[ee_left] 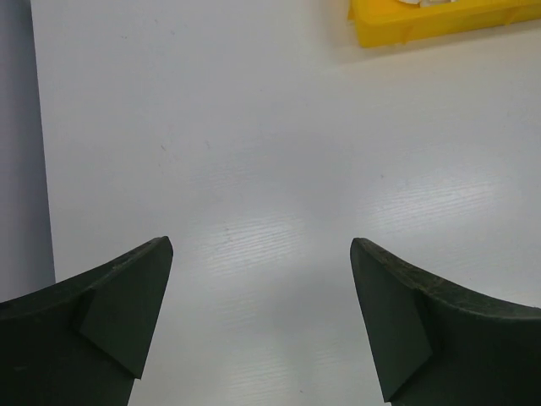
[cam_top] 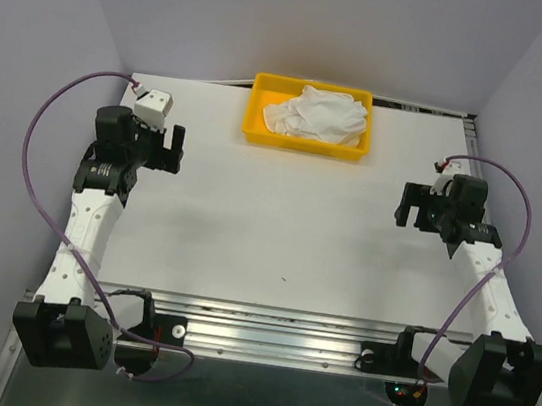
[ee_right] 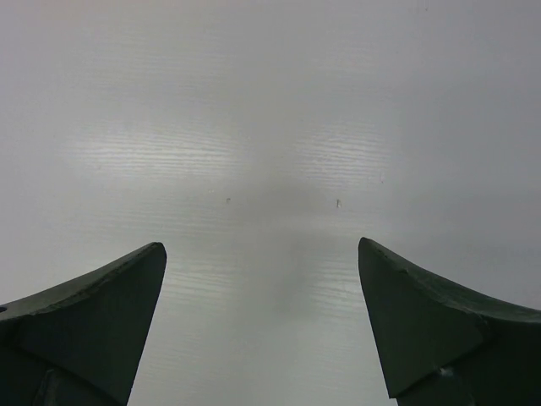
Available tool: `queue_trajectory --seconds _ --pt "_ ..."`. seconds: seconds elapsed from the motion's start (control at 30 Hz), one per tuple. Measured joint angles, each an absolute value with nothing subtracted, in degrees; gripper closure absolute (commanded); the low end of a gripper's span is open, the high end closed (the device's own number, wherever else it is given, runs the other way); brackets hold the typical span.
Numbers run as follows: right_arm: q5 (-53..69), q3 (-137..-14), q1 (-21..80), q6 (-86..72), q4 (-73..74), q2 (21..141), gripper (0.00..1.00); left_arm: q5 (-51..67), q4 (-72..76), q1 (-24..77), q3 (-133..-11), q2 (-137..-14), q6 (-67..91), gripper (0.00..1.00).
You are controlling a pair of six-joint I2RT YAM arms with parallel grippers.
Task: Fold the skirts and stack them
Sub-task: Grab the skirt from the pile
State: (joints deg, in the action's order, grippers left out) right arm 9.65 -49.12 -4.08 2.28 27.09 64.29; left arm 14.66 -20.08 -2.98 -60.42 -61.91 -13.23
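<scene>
The skirts (cam_top: 316, 114) lie as a crumpled white bundle in the yellow tray (cam_top: 257, 127) at the back middle of the table. My left gripper (cam_top: 169, 151) is open and empty over the left side of the table, well left of the tray. Its dark fingers (ee_left: 127, 304) stand wide apart over bare table, with a corner of the tray (ee_left: 406, 25) at the upper right of the left wrist view. My right gripper (cam_top: 412, 205) is open and empty over the right side. Its fingers (ee_right: 423, 321) frame only bare table.
The white table (cam_top: 277, 234) is bounded by lilac walls at the left, back and right. A metal rail (cam_top: 273, 330) with both arm bases runs along the near edge. Purple cables (cam_top: 38, 170) loop beside each arm.
</scene>
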Motion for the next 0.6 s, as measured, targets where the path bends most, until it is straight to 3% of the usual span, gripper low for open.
queue_trajectory --seconds 0.23,0.6 --pt "12.19 -56.03 -4.08 2.61 26.61 69.49 0.00 13.50 -19.53 -2.98 -60.42 -61.45 -13.04 0.01" --pt "18.22 -83.74 0.16 -0.60 22.70 98.50 0.00 11.79 -14.48 -3.01 -58.87 -55.83 -9.08 0.01"
